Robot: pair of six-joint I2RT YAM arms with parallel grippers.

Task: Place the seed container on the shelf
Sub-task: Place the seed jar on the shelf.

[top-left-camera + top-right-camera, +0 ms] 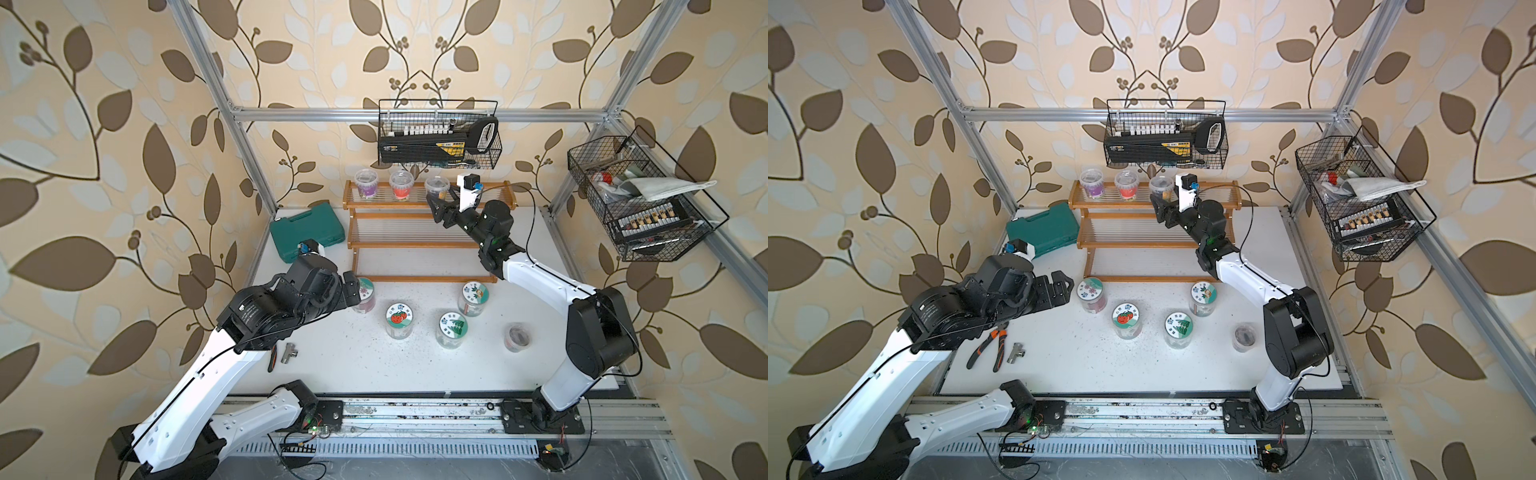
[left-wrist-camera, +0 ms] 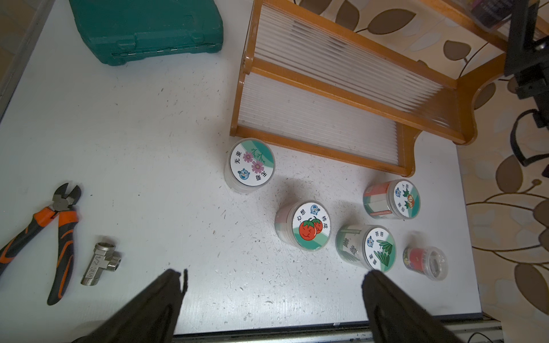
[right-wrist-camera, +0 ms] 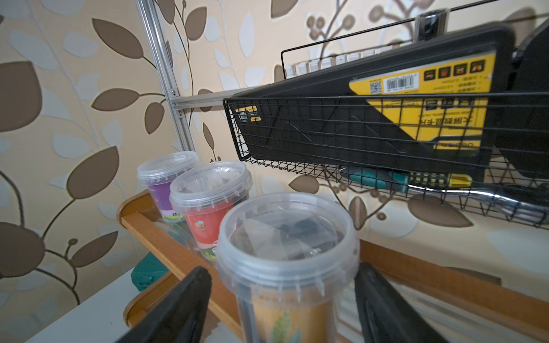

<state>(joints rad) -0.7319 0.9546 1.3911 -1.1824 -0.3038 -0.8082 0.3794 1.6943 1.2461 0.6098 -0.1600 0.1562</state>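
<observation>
The seed container [image 3: 286, 246], a clear lidded tub with a yellow-brown label, stands on the top tier of the orange-brown wooden shelf [image 3: 166, 243]. In both top views it is third in a row [image 1: 436, 188] [image 1: 1160, 187]. My right gripper [image 3: 283, 268] straddles it with its jaws open, and a gap shows beside one finger [image 3: 190, 297]. From above, that gripper [image 1: 432, 203] [image 1: 1158, 204] sits at the tub's near side. My left gripper [image 2: 274, 272] hangs open over the table [image 1: 353, 286], next to a flower-lidded jar [image 1: 365, 293], holding nothing.
A purple tub [image 1: 365, 183] and a red tub [image 1: 401, 185] share the top tier. Three more labelled jars [image 1: 398, 318] [image 1: 453, 328] [image 1: 473, 295] and a small clear tub [image 1: 517, 336] stand on the table. A green case [image 1: 307, 230], pliers [image 1: 988, 345] and wire baskets [image 1: 438, 137] [image 1: 640, 199] are nearby.
</observation>
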